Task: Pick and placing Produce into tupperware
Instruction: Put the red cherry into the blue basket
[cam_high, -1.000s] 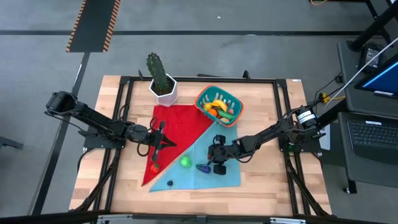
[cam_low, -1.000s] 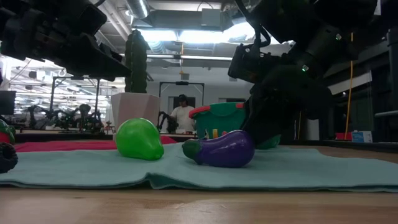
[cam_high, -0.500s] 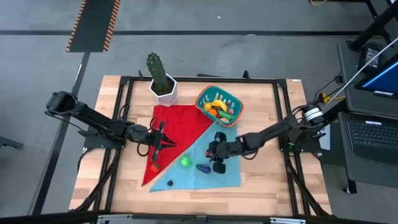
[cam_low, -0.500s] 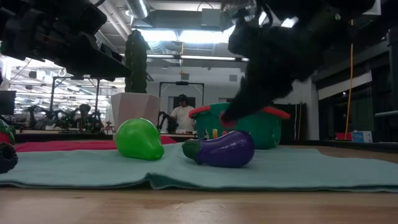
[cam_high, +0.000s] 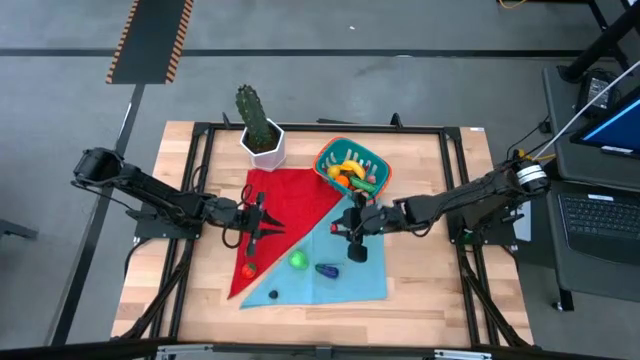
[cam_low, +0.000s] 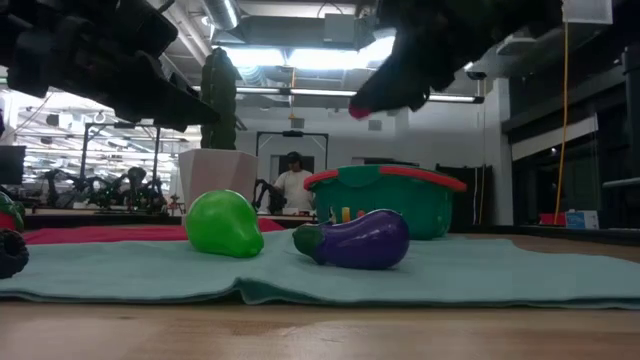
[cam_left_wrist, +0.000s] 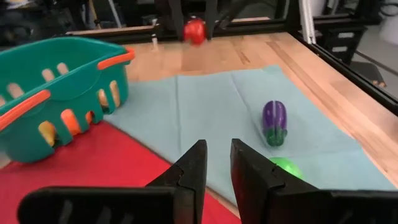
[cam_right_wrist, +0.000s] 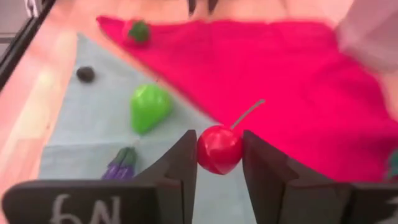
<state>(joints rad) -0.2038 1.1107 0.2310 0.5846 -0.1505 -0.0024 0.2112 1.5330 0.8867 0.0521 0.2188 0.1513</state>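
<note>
Blue cloth (cam_right_wrist: 81, 130), glossy red cherry (cam_right_wrist: 219, 149) (thin stem)

From overhead we look straight down on the whole table (cam_high: 420, 300). At tabletop height we look level across the blue cloth (cam_low: 330, 275), close to the eggplant (cam_low: 355, 240). Each wrist camera looks forward past its own fingers; all four views share the eggplant.

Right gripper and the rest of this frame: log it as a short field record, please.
right gripper: shut on red cherry, lifted above the cloths
left gripper: nearly shut, empty, over red cloth
tupperware: already holds several pieces
left on teal cloth: green pear, purple eggplant, small dark piece
bystander item: cactus pot
</note>
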